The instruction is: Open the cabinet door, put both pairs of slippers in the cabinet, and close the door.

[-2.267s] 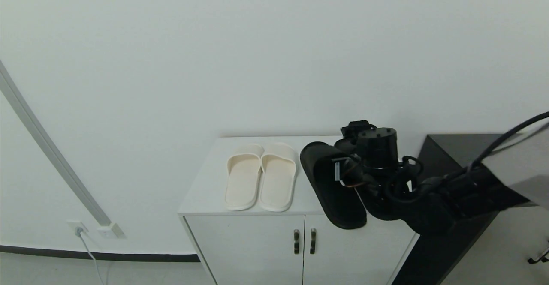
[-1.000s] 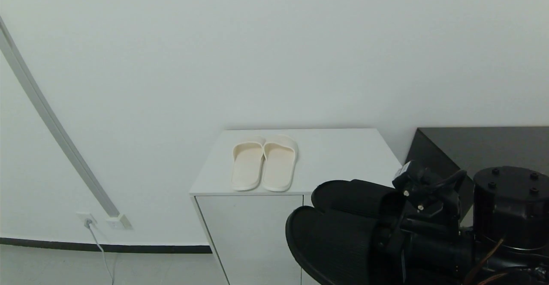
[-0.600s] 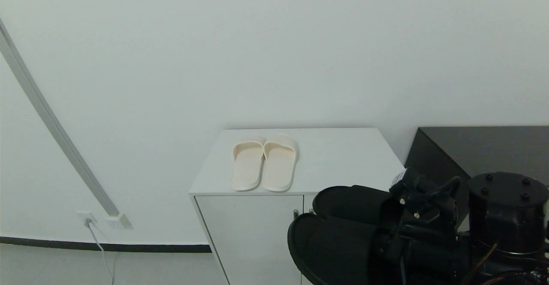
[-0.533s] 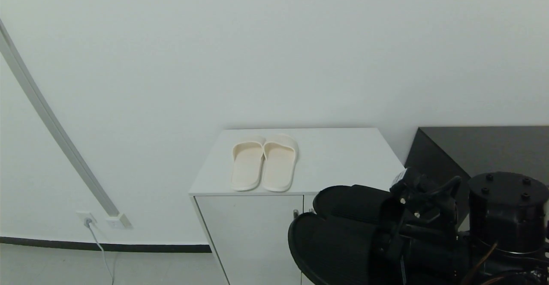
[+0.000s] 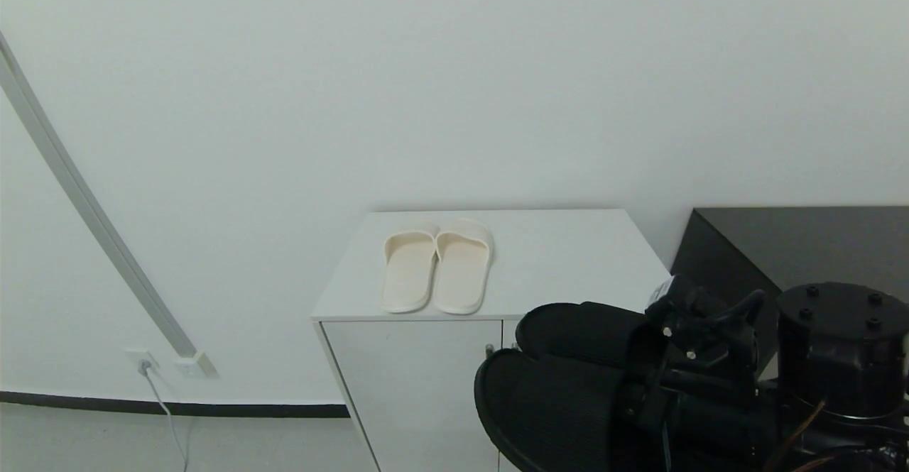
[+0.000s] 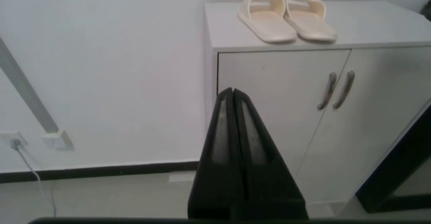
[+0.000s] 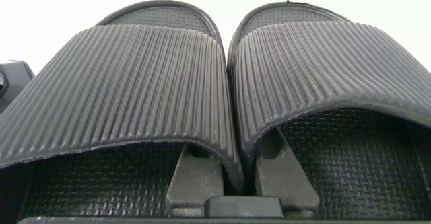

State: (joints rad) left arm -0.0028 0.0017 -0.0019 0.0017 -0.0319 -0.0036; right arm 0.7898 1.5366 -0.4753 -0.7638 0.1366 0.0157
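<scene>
A pair of cream slippers lies side by side on the left half of the white cabinet's top. Both cabinet doors are closed, with two metal handles at the middle seam. My right gripper is shut on the pair of black slippers, one finger under each strap, pinching the inner sides together. It holds them in the air in front of the cabinet's right door. My left gripper is shut and holds nothing, low in front of the cabinet.
A black piece of furniture stands against the cabinet's right side. A wall socket with a cable and a slanted grey strip are on the wall to the left. Bare floor lies before the cabinet.
The right gripper has taken the black slippers off the cabinet top and drawn them back toward me. The head view has backed away. Over the last second almost nothing moved.
</scene>
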